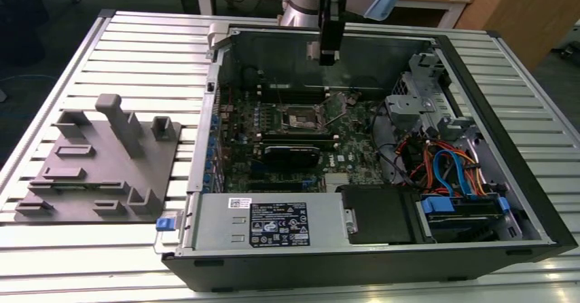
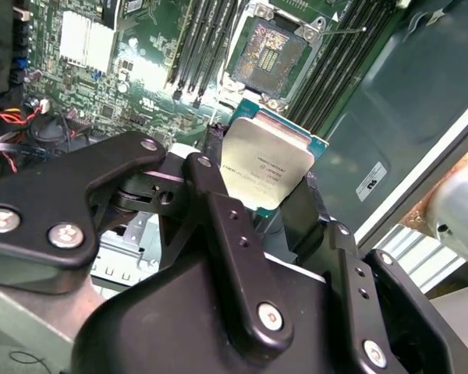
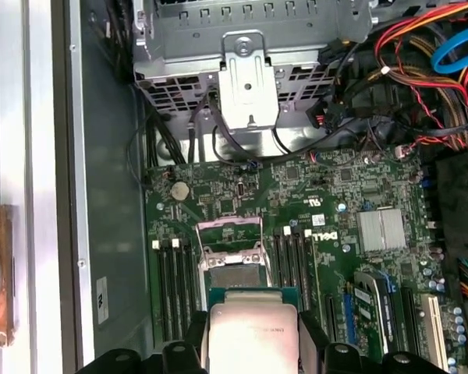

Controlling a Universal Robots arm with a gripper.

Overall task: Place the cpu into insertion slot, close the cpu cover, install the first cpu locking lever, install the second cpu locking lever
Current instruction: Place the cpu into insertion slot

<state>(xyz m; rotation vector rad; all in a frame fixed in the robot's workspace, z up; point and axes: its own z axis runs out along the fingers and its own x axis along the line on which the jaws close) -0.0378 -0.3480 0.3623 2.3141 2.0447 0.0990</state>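
Hanging vertically over the insertion slot (image 2: pixel 267 51), the fingers (image 2: pixel 205 183) pinch the cpu (image 2: pixel 264 167) between them.

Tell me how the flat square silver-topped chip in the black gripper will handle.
The flat square silver-topped chip looks thin and rigid, so it probably won't flex. Its smooth metal top may be slippery, and the black gripper pinches it by its edges. The thin green rim is likely fragile under a hard squeeze.
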